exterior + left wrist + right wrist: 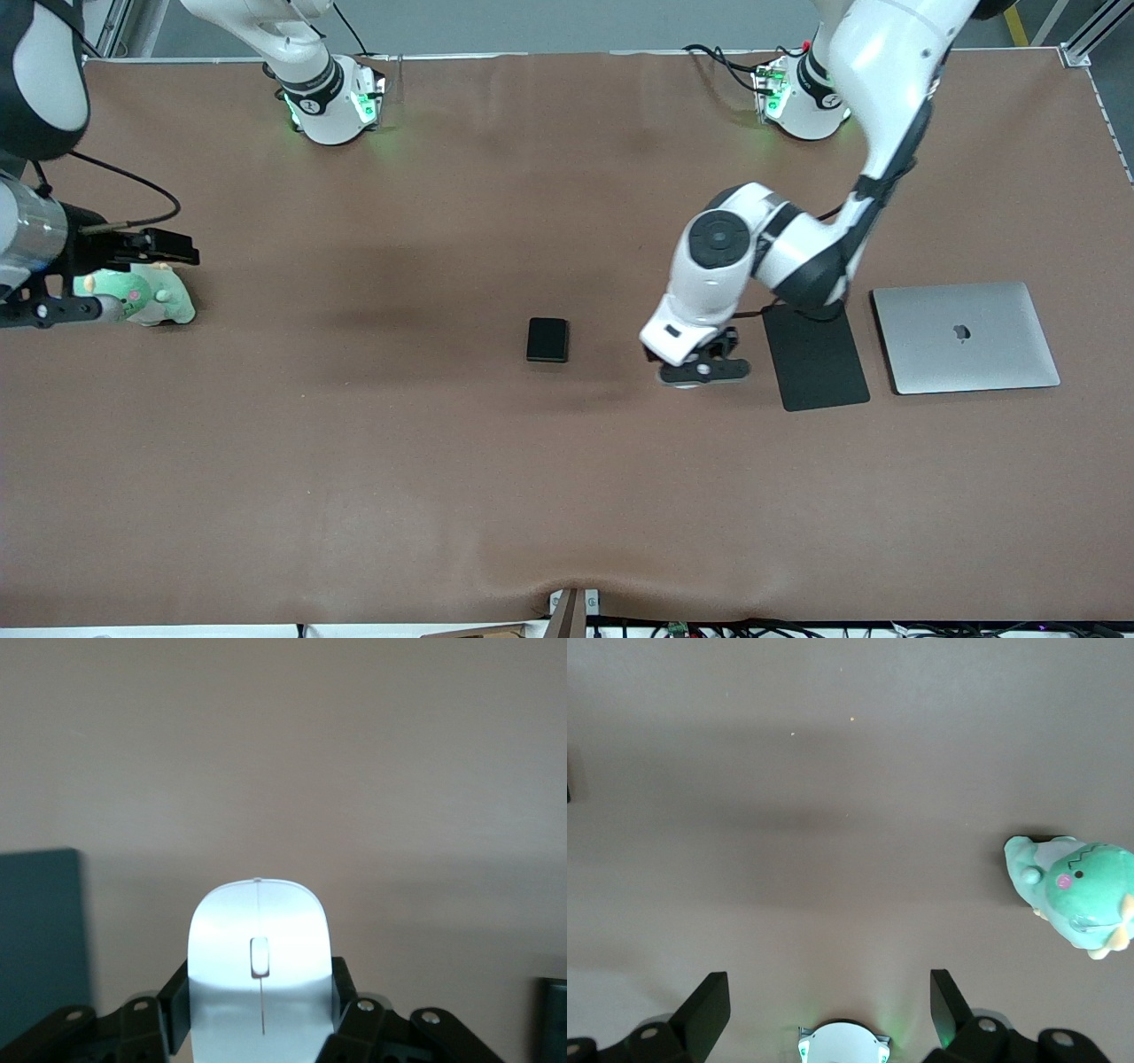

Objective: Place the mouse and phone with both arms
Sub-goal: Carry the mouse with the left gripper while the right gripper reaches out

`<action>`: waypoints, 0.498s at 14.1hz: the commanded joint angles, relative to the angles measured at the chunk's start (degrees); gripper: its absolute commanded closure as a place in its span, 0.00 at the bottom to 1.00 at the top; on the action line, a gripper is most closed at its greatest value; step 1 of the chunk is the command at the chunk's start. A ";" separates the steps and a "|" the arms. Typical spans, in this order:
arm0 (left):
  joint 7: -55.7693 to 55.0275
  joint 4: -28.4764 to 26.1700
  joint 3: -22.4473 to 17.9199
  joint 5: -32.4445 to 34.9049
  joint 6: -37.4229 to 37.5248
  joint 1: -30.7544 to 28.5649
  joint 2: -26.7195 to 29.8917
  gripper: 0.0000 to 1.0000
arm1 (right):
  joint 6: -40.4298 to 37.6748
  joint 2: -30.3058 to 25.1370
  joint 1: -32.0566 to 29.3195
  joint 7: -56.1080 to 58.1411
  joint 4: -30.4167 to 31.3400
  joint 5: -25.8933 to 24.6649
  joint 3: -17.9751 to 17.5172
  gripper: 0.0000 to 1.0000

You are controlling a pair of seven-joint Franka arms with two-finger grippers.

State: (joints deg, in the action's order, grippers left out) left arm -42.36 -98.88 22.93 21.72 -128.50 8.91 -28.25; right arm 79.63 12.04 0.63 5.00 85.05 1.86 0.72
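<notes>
At the right arm's end of the counter [354, 496], we see the right end effector [133, 252] held over bare brown surface just beside a green plush toy [142, 299]; its fingers [709, 1010] stand spread wide and grip nothing, and that arm is moving. The toy lies on the counter near the edge.

Toward the middle, the phone [547, 339] lies flat on the counter, well apart from the toy and from both end effectors.

Next comes the left end effector [702, 368], low over the counter between the phone and a black pad [815, 359]. We find it closed on the mouse [258, 961], the white shell pinched at its sides by the two black fingers [173, 1001], its wheel and thin grey line facing up. In the front view the mouse is almost wholly hidden under the end effector.

The pad lies flat just beside that end effector, and a closed silver laptop [966, 337] lies beside the pad, toward the left arm's end.
</notes>
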 commanded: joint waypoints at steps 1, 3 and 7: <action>5.08 -7.36 5.26 0.43 -0.53 -10.09 4.34 0.90 | -0.88 1.32 2.17 -0.34 -1.03 0.51 -0.19 0.00; 10.25 -9.82 8.43 0.43 -0.61 -17.83 4.43 0.90 | -0.27 1.40 3.92 -0.52 -0.42 0.95 -0.54 0.00; 13.53 -13.26 9.23 1.22 -1.14 -24.10 3.56 0.90 | 5.87 2.46 8.85 -10.52 3.44 3.49 -0.54 0.00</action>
State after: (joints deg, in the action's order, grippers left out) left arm -28.58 -109.38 30.88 21.72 -128.68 -13.54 -25.58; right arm 83.22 14.21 7.74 -1.11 86.28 3.99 0.05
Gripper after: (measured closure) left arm 0.388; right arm 0.000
